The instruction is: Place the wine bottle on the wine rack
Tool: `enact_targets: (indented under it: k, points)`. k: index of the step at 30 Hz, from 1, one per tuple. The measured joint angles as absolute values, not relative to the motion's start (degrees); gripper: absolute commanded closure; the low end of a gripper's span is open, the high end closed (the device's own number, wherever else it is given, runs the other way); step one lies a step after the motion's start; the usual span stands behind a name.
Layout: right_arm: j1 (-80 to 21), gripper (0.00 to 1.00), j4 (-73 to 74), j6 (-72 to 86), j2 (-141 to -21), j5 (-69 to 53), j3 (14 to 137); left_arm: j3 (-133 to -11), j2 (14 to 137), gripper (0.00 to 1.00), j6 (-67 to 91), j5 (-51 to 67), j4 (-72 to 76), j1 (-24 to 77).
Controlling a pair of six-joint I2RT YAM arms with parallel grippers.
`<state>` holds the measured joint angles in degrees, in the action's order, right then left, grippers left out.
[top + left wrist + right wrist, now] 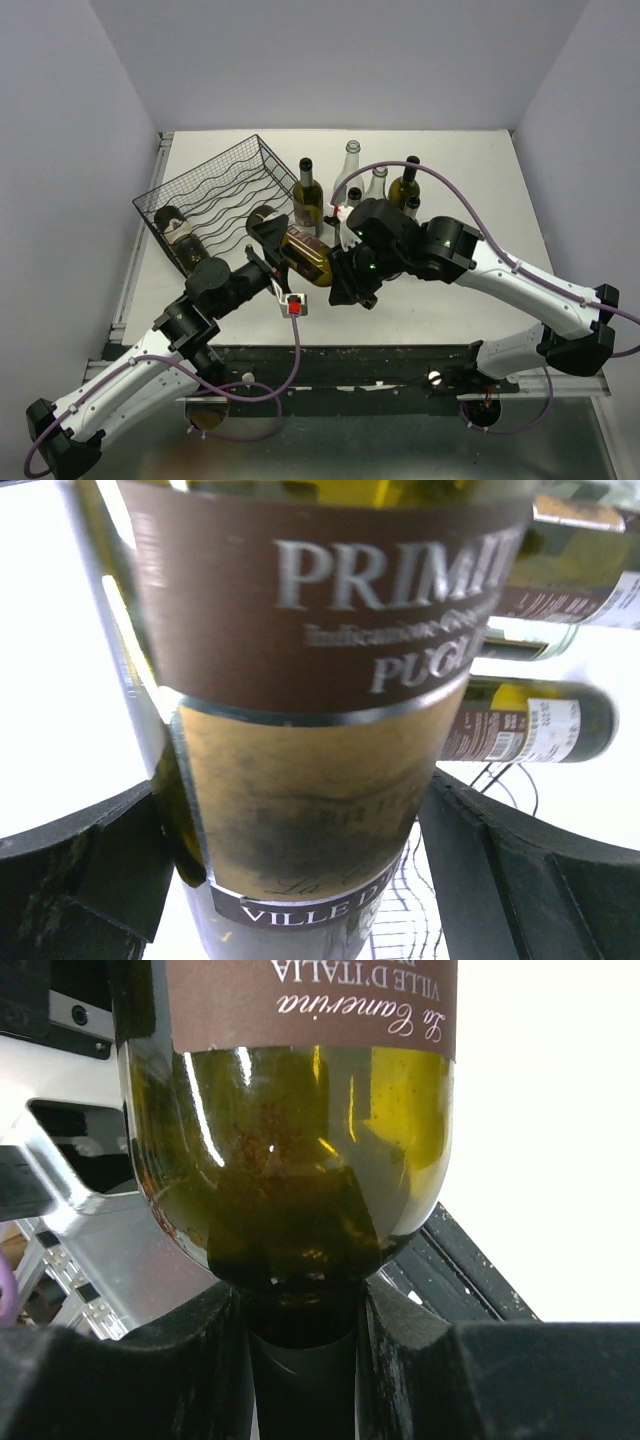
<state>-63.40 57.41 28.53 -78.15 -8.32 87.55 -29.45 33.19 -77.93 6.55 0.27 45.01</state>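
Your left pincer (pixel 295 870) is open around the labelled body of the wine bottle (pixel 306 256); your right pincer (pixel 300 1360) is closed round its neck. The bottle is held lying sideways above the tabletop (pixel 450 180), centre of the top view, base end just beside the lower right edge of the wine rack (pixel 215 195). A second bottle (pixel 180 228) lies in the rack's lower left; standing bottles (pixel 308 188) cluster upper centre
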Motion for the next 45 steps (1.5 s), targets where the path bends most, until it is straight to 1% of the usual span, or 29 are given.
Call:
enact_targets:
  k: [5, 9, 17, 21, 23, 26, 29, 31, 33, 37, 42, 45]
  points:
    - [-63.42, 0.99, 63.57, 28.47, -81.52, -7.97, 93.21, -27.64, 31.35, 0.01, -82.28, 6.02, -0.05, 44.95]
    - [-63.35, 0.99, 65.89, 28.88, -82.85, -6.22, 95.48, -26.89, 28.34, 0.01, -84.49, 5.80, -3.03, 44.91]
    - [-62.72, 0.99, 65.56, 29.87, -83.83, -1.54, 97.14, -24.97, 24.88, 0.01, -86.00, 5.56, -7.25, 44.86]
    - [-62.26, 0.99, 63.40, 29.95, -83.83, 0.67, 96.99, -24.08, 22.92, 0.01, -84.33, 5.56, -11.73, 44.86]
    - [-62.17, 0.99, 61.76, 30.00, -83.83, 0.84, 96.42, -25.76, 21.23, 0.01, -81.19, 5.76, -15.99, 44.86]
    - [-62.17, 0.99, 59.55, 30.04, -83.83, 0.32, 95.11, -31.97, 17.10, 0.01, -73.10, 7.40, -22.55, 44.86]
    - [-62.19, 0.99, 57.43, 30.02, -83.83, -0.89, 93.38, -35.57, 11.46, 0.01, -65.10, 9.28, -22.41, 44.86]
    - [-62.19, 0.99, 56.03, 30.00, -83.83, -1.50, 91.96, -36.77, 8.16, 0.01, -56.29, 9.80, -20.51, 44.86]
    - [-62.19, 0.99, 54.17, 30.00, -83.77, -2.31, 89.76, -37.54, 7.35, 0.01, -47.40, 8.82, -19.03, 44.88]
    - [-62.19, 0.99, 50.78, 30.06, -83.48, -3.55, 83.35, -44.05, 10.35, 0.01, -29.28, 3.42, -19.46, 44.93]
    - [-62.17, 0.99, 47.57, 30.63, -83.44, -5.69, 76.05, -48.69, 15.22, 0.01, -16.91, 2.81, -17.37, 44.88]
    - [-62.19, 0.99, 44.91, 30.92, -83.57, -7.27, 73.14, -51.66, 21.78, 0.01, -11.77, -0.08, -17.30, 44.91]
